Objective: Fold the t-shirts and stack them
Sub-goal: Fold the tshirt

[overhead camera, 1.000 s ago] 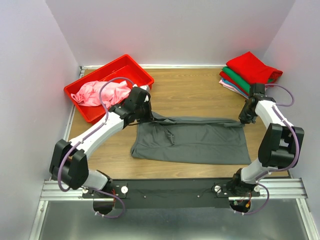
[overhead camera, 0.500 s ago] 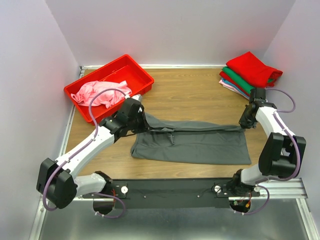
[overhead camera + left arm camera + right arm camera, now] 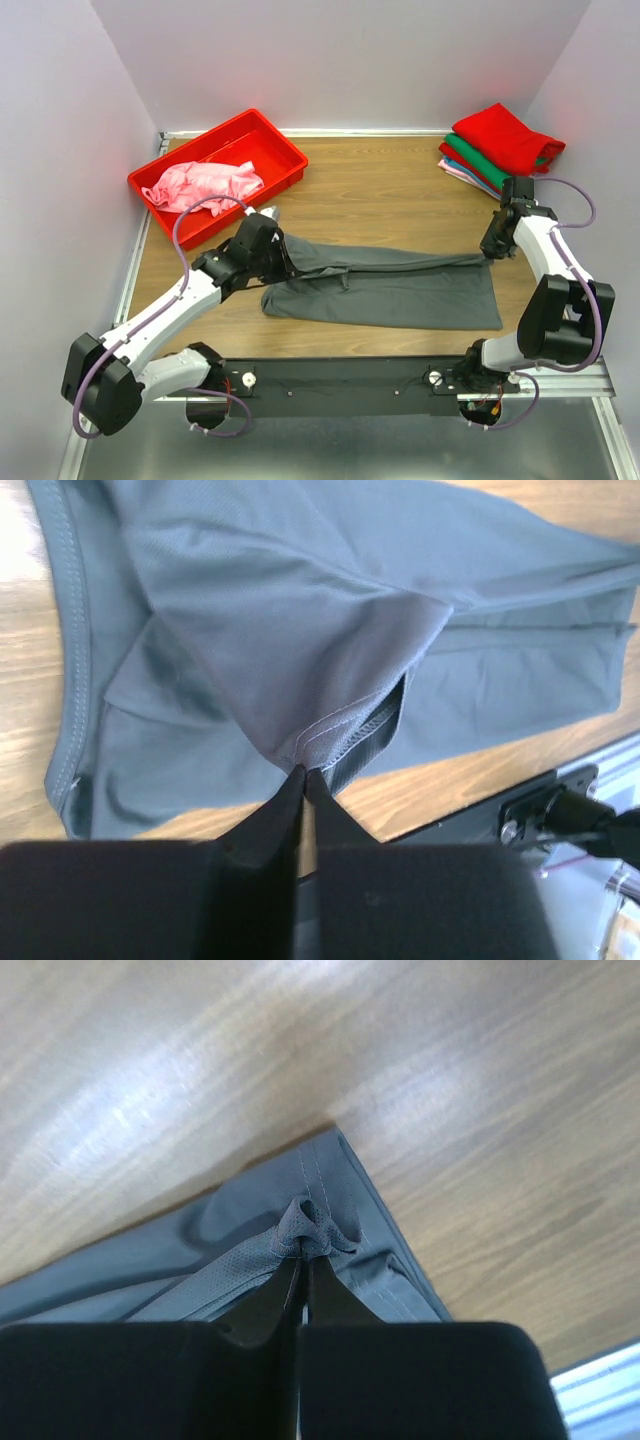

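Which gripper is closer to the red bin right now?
Left. The left gripper grips the dark grey t-shirt just in front of the red bin; the right gripper holds its other end by the folded stack.

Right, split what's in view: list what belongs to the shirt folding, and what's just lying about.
Belongs to the job:
dark grey t-shirt, pinched by left gripper and right gripper
pink t-shirt
folded stack of t-shirts

Lying about:
red bin, which holds the pink one
table
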Controlling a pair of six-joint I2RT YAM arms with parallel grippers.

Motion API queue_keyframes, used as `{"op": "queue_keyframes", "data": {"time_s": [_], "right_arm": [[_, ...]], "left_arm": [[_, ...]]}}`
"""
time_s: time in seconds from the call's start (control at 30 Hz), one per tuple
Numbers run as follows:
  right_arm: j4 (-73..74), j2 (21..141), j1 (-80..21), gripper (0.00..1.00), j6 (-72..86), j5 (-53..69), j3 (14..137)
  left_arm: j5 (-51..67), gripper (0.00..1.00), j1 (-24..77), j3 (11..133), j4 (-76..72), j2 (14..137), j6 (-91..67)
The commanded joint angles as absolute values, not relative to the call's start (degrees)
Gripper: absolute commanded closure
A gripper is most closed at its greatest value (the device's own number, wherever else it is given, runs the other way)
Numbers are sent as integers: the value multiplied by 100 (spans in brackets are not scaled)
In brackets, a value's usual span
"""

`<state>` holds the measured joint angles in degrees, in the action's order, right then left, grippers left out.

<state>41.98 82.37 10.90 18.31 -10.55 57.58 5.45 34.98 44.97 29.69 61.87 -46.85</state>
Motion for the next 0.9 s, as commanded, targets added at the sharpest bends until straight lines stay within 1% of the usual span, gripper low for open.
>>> {"op": "queue_keyframes", "data": {"time_s": [0.0,0.03,0.07,0.1,0.13,0.17,0.23,0.27,0.3,0.33,0.43,0.47,0.57,0.7,0.8,0.87], "right_arm": [[4693,8086,1134,92,1819,-1283,5959],[4772,8025,1125,90,1837,-1248,5976],[4807,7981,1125,76,1863,-1152,6020],[4877,7954,1134,66,1898,-1117,6047],[5026,7911,1125,59,1959,-1064,6073],[5106,7849,1125,51,1977,-985,6099],[5342,7787,1116,46,2004,-993,6266],[5361,7752,1116,46,2021,-1011,6293],[5361,7674,1116,43,2021,-1019,6302],[5344,7655,1125,41,2021,-1011,6293],[5143,7786,1116,40,2030,-932,6232],[5055,7874,1116,41,2013,-819,6223],[4703,8199,1116,41,1987,-589,6258],[4448,8674,1125,41,1960,-239,6381],[4333,8955,1116,41,1960,-184,6372],[4245,9078,1125,41,1916,-202,6328]], "left_arm": [[966,62,3559,4368,3050,5880,-4773],[1150,49,3560,4368,3093,5819,-4746],[1212,23,3577,4377,3146,5784,-4729],[1265,12,3577,4429,3181,5748,-4720],[1309,7,3577,4473,3260,5705,-4720],[1318,5,3577,4595,3296,5652,-4694],[1153,5,3577,4737,3349,5695,-4623],[1073,4,3568,4798,3331,5765,-4553],[994,3,3560,4921,3296,5861,-4474],[897,3,3542,5000,3226,6193,-4291],[809,3,3516,5500,3077,6862,-3939],[722,3,3516,5841,3041,7308,-3746],[624,3,3507,6370,2760,8102,-3429],[721,3,3524,7459,2646,9095,-3112],[852,3,3559,7839,2619,9658,-2927],[931,3,3586,7857,2470,9895,-2883]]}}
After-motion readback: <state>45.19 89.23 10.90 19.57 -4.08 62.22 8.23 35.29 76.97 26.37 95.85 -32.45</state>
